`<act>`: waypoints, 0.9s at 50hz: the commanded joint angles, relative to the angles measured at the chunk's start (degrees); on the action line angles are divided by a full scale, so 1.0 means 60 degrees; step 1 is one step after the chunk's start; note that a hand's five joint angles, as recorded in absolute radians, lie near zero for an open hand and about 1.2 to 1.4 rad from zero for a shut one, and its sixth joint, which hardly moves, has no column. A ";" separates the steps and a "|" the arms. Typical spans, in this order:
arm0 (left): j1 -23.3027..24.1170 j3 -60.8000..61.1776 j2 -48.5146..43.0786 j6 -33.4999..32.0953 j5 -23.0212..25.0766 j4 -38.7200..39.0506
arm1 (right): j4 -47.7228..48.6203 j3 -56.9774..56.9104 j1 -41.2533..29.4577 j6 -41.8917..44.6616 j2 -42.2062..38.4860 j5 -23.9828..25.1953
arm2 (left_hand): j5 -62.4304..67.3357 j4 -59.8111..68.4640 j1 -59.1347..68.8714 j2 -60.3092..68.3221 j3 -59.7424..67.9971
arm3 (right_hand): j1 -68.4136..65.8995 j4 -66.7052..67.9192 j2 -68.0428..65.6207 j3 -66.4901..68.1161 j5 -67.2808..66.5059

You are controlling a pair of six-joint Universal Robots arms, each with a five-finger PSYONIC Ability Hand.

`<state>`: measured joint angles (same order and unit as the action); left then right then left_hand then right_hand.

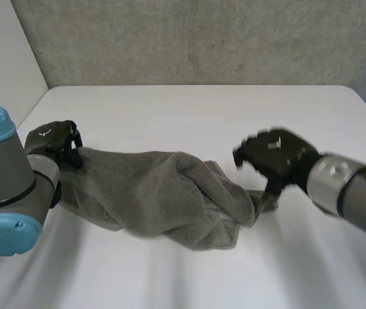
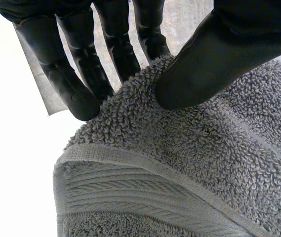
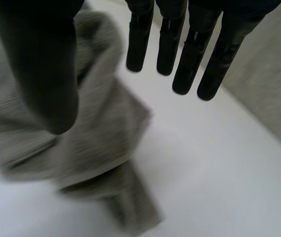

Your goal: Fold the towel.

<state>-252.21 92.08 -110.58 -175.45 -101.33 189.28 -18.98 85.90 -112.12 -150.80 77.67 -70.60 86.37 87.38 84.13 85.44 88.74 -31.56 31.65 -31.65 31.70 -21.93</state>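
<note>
Lying in a rumpled heap across the near half of the white table (image 1: pixel 202 116), the grey towel (image 1: pixel 157 193) stretches from the left hand (image 1: pixel 54 141) toward the right hand (image 1: pixel 276 158), with its thickest bunch of folds near the right end and a narrow corner sticking out just beneath the right hand. The left hand sits at the towel's left end. In the left wrist view its thumb (image 2: pixel 204 64) presses down on the terry pile while its fingers (image 2: pixel 71 84) stand behind the raised edge, so the cloth (image 2: pixel 180 163) is pinched between them; a flat woven band (image 2: pixel 130 187) runs along the towel's border below the grip. In the right wrist view the right hand's fingers (image 3: pixel 140 39) are straight and spread well apart from the thumb (image 3: pixel 46 74), clasping nothing, with the towel's crumpled end (image 3: pixel 96 128) on the table (image 3: pixel 204 173) beyond the thumb. A concrete wall (image 1: pixel 202 38) rises behind the table.
</note>
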 commanded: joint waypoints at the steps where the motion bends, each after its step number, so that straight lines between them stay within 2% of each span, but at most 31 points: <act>1: -0.0036 0.0004 -0.0042 0.0003 -0.0001 0.0022 | 0.0013 0.2495 0.0464 0.0552 0.0780 0.1657 | -0.2728 -0.1230 -0.0688 -0.0907 -0.1457 | -0.0346 0.0331 -0.0331 0.0323 -0.0284; 4: -0.0036 0.0004 -0.0042 0.0003 -0.0001 0.0022 | 0.0348 0.3155 0.0449 0.0685 0.0795 0.1937 | -0.2728 -0.1230 -0.0688 -0.0907 -0.1457 | -0.0346 0.0331 -0.0330 0.0323 -0.0284; 13: 0.0037 0.0063 -0.0028 0.0017 -0.0001 0.0022 | 0.2167 0.4008 0.0317 0.0539 0.0531 0.1909 | -0.2728 -0.1230 -0.0688 -0.0907 -0.1457 | -0.0262 0.0247 -0.0246 0.0239 -0.0199; 23: 0.0037 0.0165 -0.0013 0.0003 -0.0001 0.0183 | 0.3615 0.3862 0.0186 0.0524 -0.0816 0.1909 | -0.2728 -0.1230 -0.0688 -0.0907 -0.1457 | -0.0206 0.0191 -0.0190 0.0183 -0.0143; 45: 0.0052 0.0151 -0.0072 0.0003 -0.0001 0.0256 | 0.4482 0.2778 -0.0884 0.0333 -0.2076 0.1440 | -0.2728 -0.1230 -0.0688 -0.0907 -0.1457 | -0.0486 0.0471 -0.0471 0.0463 -0.0424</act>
<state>-251.89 93.05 -110.96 -175.42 -101.34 190.77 7.12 103.85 -116.39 -148.77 66.62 -61.51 86.36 87.38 84.13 85.44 88.74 -33.19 32.95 -32.83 33.04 -23.35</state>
